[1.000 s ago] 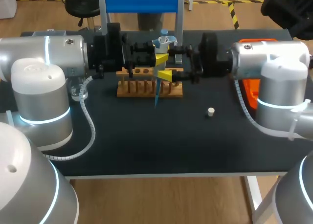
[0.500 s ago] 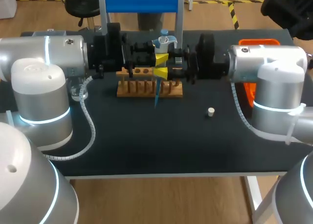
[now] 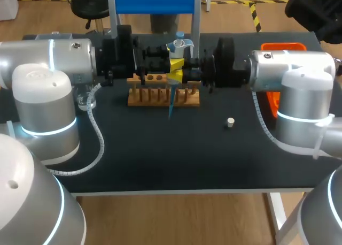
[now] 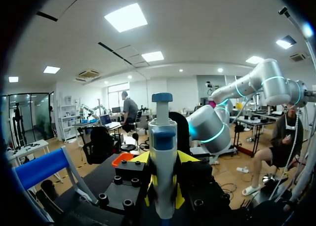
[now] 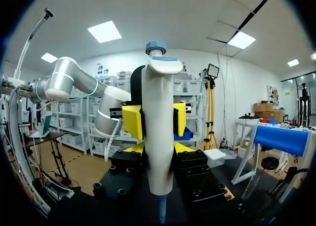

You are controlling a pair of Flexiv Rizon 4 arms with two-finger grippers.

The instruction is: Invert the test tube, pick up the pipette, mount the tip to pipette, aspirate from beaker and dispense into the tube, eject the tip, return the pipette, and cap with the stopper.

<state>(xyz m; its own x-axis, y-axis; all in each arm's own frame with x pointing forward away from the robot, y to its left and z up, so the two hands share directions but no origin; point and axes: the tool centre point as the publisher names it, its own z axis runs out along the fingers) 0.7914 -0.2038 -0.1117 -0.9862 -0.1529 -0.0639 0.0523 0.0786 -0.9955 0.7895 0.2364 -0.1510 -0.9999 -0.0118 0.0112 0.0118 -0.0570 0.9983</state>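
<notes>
The small white stopper [image 3: 230, 122] lies alone on the dark table [image 3: 160, 159], a bit right of the middle of the head view. It is well apart from both claws.

Farther back, in the middle, stands the wooden rack [image 3: 160, 98]. A thin blue tip [image 3: 171, 107] points down in front of the rack. The tip sits on the low end of the pipette [image 3: 179, 46]. The pipette stands up straight over the rack, with its blue knob on top.

The left arm comes in from the left side and the right arm from the right side. They meet at the pipette. The left claw [image 3: 176, 63] squeezes the pipette from two sides, with a yellow tip on each side of its white body. The right claw [image 3: 178, 78] is at the pipette too, just under the left claw. It is closing on the pipette.

At the middle left, a clear beaker [image 3: 85, 101] peeks out from under the left arm. At the right, an orange tray [image 3: 273, 103] shows behind the right arm.

Farthest back, at the top middle, is a stand [image 3: 155, 1] with a blue bar.
</notes>
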